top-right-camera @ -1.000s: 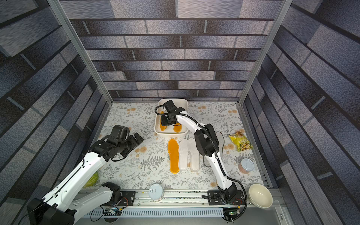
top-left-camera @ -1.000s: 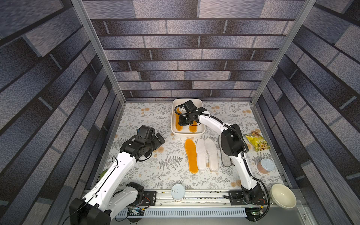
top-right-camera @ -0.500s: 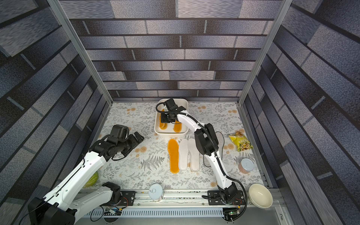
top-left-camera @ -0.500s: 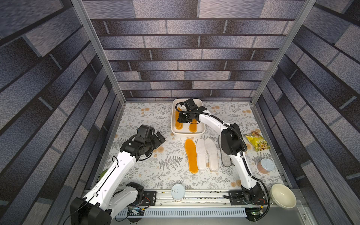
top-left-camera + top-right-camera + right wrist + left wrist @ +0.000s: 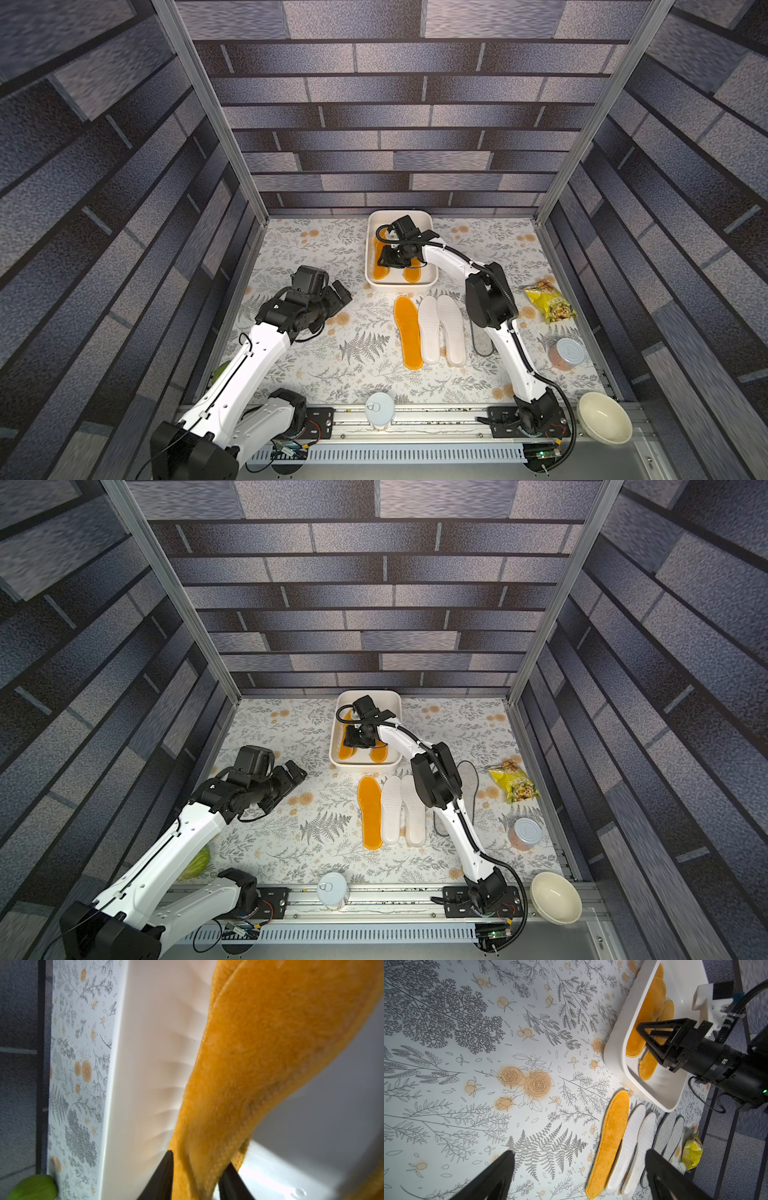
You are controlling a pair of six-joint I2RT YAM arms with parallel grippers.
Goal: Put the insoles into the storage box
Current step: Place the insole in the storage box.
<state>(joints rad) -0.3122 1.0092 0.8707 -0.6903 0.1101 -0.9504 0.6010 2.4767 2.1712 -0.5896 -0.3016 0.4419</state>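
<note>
Grey brick-print walls (image 5: 415, 124), floral tabletop (image 5: 332, 357)

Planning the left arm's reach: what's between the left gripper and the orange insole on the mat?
Nothing: only bare floral mat lies between the left gripper and the orange insole, shown in both top views.

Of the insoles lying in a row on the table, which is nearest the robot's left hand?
The orange insole, at the row's end toward the left hand; the white insoles and grey insoles lie beyond it.

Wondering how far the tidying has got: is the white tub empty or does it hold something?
Not empty: the storage box holds orange insoles; at least two show inside its walls in both top views.
</note>
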